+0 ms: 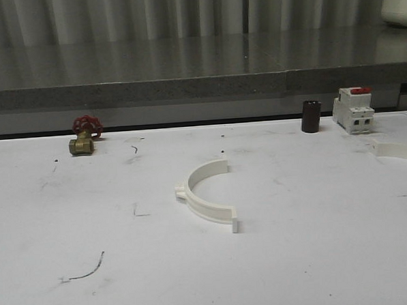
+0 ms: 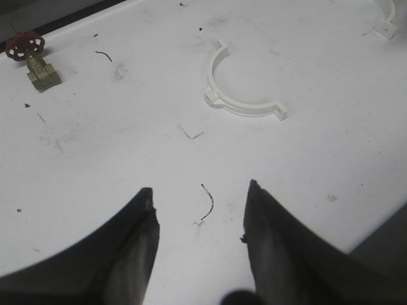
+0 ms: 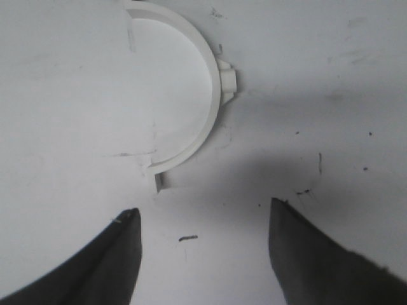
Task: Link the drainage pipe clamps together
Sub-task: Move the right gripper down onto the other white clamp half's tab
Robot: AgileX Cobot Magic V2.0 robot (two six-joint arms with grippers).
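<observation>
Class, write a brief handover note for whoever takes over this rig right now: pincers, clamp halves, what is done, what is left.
Left pincer: open, empty, above bare table.
Right pincer: open, empty, hovering by the second white plastic half-ring clamp.
First white plastic half-ring clamp: lying at the centre of the white table; the second lies at the right edge.
Done: nothing grasped or joined.
Left: pick up both halves and connect them into a ring.

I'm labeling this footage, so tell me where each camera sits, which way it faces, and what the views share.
Front view: looks forward over the table at a clamp half, valve and breaker.
Left wrist view: above the open left gripper, facing the same clamp half and valve.
Right wrist view: above the open right gripper, facing the other clamp half.
</observation>
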